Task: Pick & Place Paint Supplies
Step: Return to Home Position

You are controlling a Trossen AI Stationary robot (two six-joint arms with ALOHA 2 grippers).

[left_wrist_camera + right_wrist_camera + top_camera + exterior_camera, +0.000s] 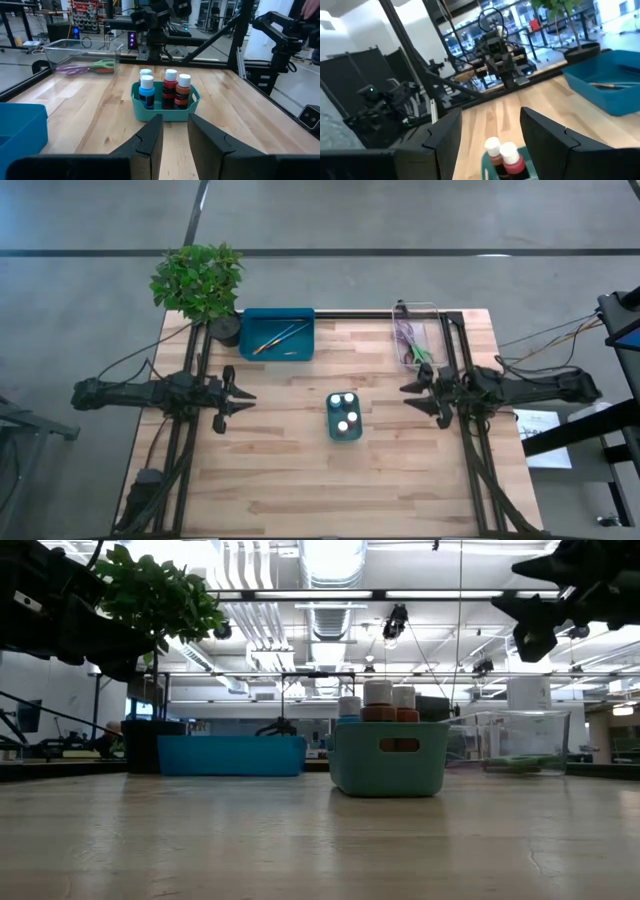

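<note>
The left arm [150, 393] and right arm [520, 388] are being held above the tabletop's [280, 480] sides, jaws parted and empty. Pots [344, 412] are being kept in the centre tray [345, 437], scissors [412, 345] in the clear bin [437, 310]; a high, slow homing is being advised.

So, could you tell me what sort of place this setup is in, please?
Probably a robotics lab or workshop in an open industrial hall: bare pale ceiling ducts overhead, a grey concrete floor, and cluttered equipment shelves beyond the light wooden table.
</note>
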